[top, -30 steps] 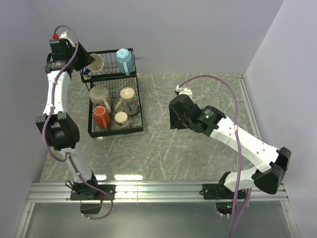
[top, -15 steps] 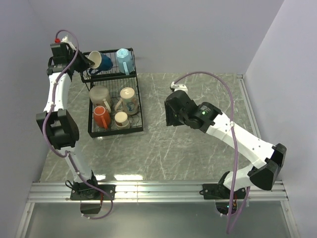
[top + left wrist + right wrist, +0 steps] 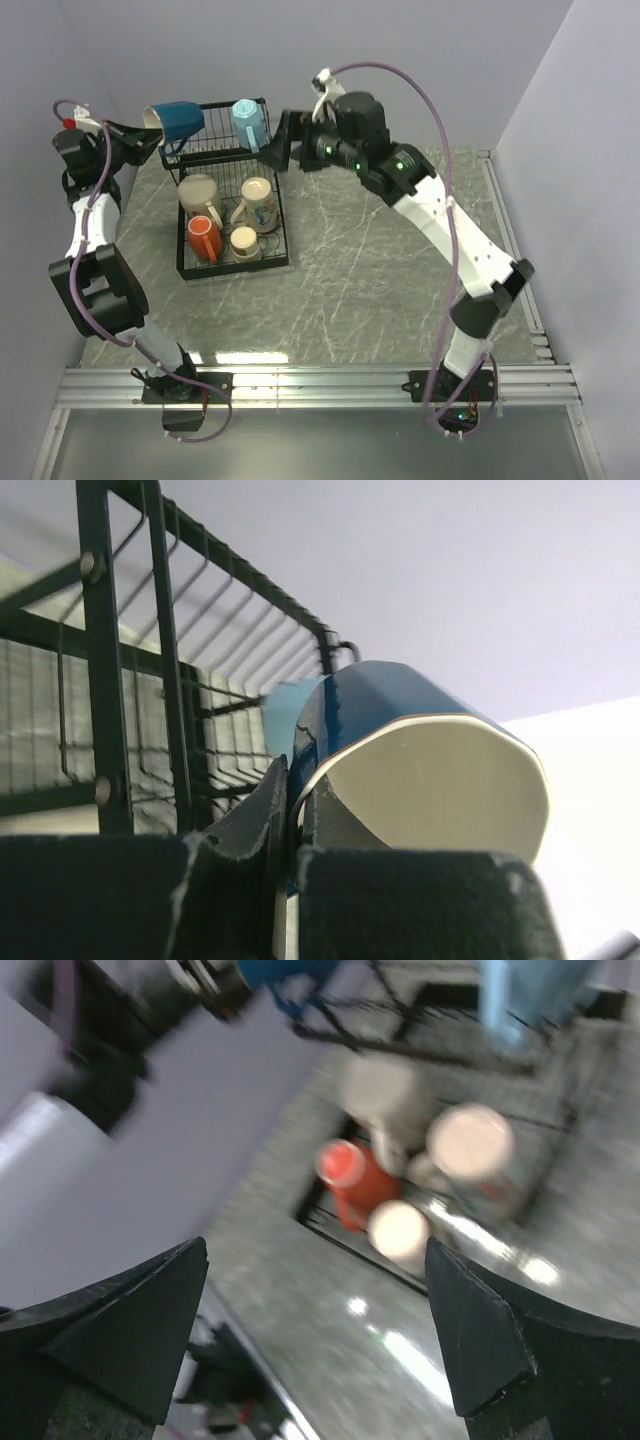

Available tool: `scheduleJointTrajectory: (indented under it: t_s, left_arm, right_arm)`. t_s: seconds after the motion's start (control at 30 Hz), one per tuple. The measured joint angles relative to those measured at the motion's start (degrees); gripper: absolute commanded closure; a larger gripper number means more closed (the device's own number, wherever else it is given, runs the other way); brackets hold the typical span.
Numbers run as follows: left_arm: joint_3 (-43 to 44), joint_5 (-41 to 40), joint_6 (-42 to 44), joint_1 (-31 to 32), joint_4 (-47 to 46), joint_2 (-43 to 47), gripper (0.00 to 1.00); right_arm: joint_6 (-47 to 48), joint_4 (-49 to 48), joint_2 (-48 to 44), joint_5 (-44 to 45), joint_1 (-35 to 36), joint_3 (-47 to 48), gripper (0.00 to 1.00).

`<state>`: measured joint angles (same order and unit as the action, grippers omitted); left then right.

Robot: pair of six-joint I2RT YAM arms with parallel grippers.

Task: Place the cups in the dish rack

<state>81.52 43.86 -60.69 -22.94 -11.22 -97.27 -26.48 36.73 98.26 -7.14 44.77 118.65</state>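
My left gripper (image 3: 140, 132) is shut on the rim of the dark blue mug (image 3: 180, 117), one finger inside and one outside. It holds the mug on its side over the left end of the black wire dish rack's (image 3: 280, 215) upper shelf. The left wrist view shows the mug (image 3: 385, 695), its cream inside, the pinching gripper (image 3: 295, 795) and the rack wires (image 3: 100, 680). A light blue mug (image 3: 250, 122) stands on the upper shelf. The lower tier holds a beige mug (image 3: 200, 190), a cream mug (image 3: 258, 200), an orange-red mug (image 3: 205, 238) and a small cream mug (image 3: 245, 240). My right gripper (image 3: 278, 148) is open and empty beside the upper shelf's right end.
The right wrist view is blurred. It shows the open gripper (image 3: 315, 1270) above the orange-red mug (image 3: 350, 1170) and cream mugs (image 3: 470, 1140). The rack stands at the table's far left, near the back wall and the left wall. Grey marble table (image 3: 400, 270) lies to its right.
My left arm drew back to the left, turning the dark blue mug onto its side over the shelf's left end. My right arm swung from the table's middle up to the rack's right.
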Motion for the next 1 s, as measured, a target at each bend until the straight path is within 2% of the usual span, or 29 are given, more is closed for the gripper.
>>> scheduleJointTrajectory:
  t_s: [0.1, 0.27, 0.43, 0.6, 0.8, 1.0]
  left_arm:
    - [-5.53, 2.86, -7.87, -1.42, -9.07, 1.79, 1.0]
    - [-9.68, 6.27, -19.34, -1.01, -23.3, 1.86, 1.0]
    - [-10.88, 9.01, -29.77, -0.17, -37.51, 1.86, 1.0]
    - [-11.26, 11.02, -36.17, 2.14, -47.01, 1.79, 1.0]
    - [-11.91, 10.43, -46.93, 5.97, -57.37, -0.76, 1.0]
    - [-13.11, 10.08, -50.99, 7.76, -56.41, -1.25, 1.0]
  right_arm:
    - [-6.93, -8.35, 5.01, -11.02, -4.63, 3.02, 0.03]
    - [-21.33, -23.56, 13.16, -22.47, -10.12, 3.45, 0.02]
    - [-33.97, -34.18, 23.23, -28.06, -10.49, 7.78, 0.01]
    - [-41.7, -39.98, 27.91, -29.62, -9.38, 10.4, 0.0]
    - [-39.95, -41.38, 28.06, -29.97, -7.96, 11.32, 0.03]
    - [-28.57, -37.55, 25.09, -29.83, -6.25, 7.61, 0.07]
